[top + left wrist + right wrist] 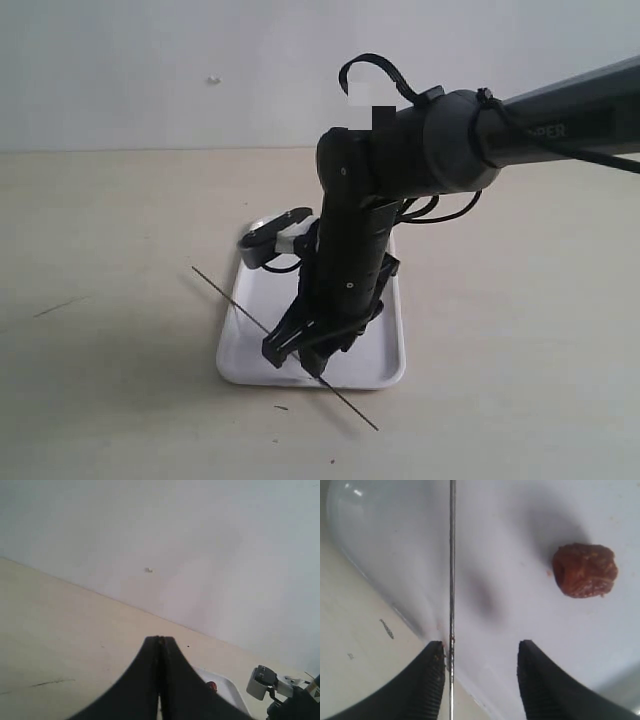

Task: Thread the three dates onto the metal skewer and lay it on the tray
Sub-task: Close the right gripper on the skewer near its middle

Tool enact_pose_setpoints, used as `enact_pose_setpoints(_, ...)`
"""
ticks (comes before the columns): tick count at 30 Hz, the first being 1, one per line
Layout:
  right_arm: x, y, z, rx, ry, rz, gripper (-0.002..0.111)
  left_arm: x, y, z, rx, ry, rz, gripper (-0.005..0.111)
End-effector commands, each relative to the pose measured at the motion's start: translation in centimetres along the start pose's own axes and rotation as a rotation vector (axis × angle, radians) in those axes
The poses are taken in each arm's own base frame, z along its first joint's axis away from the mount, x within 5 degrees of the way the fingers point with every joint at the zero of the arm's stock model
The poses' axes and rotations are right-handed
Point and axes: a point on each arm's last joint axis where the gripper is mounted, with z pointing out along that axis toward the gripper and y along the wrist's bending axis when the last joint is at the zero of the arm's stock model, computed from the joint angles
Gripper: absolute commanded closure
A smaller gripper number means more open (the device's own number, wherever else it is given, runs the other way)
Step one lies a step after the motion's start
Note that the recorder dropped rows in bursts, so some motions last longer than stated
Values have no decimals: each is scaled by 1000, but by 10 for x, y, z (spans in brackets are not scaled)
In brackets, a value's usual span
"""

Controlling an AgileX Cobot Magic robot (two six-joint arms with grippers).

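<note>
one skewer [452, 555] across one tray [520, 510], one date [584, 570] visible; right end effector [481, 645] wide, left end effector [161, 640] closed

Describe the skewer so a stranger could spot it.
Look at the white tray on the beige table. The metal skewer crosses its near left corner. Unlike the round reddish date beside it, it is a long, thin grey rod.

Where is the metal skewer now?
In the exterior view, the metal skewer lies diagonally across the tray's near left corner, between the open right claw's fingers.
</note>
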Motion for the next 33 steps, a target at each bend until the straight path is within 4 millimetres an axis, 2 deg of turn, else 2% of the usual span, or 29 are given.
enact_pose_setpoints(1,-2,0,-6,16,-18,2,62,1,1,0,-3,2,-4,107)
enact_pose_setpoints(5,-2,5,-8,82,-11,-41,62,1,1,0,-3,2,-4,107)
enact_pose_setpoints(11,-4,13,-7,73,-34,-45,62,1,1,0,-3,2,-4,107)
enact_pose_setpoints(33,-9,10,0,99,-66,-58,62,1,1,0,-3,2,-4,107)
